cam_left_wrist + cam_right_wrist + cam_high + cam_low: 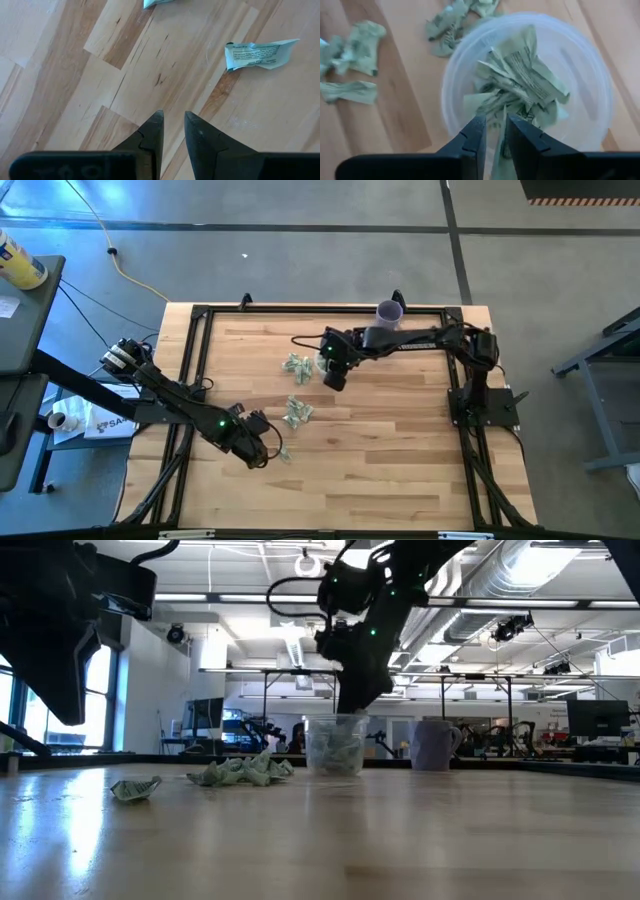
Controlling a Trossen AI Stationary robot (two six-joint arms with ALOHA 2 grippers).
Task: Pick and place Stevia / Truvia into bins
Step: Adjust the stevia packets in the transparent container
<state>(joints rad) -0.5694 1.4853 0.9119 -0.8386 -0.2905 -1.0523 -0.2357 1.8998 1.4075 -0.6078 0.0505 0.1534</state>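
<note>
The clear cup stands on the table with several pale green packets inside; in the low view the cup is just under my right gripper. That gripper hangs over the cup's mouth, shut on a packet. More packets lie in two loose piles on the wood. My left gripper hovers near the table's near left part, partly open and holding nothing. A single crumpled packet lies flat just beyond it. My right gripper pinches one pale green packet between its two fingers, coming from above and pointing down into the cup's mouth. The packet is lifted clear of the table and sits over the packets in the cup. Which part of the packet it has is hidden by the fingers.
A purple cup stands near the table's far edge, to the right of the clear cup. A black frame runs around the tabletop. Bare wood lies across the near and right parts of the table.
</note>
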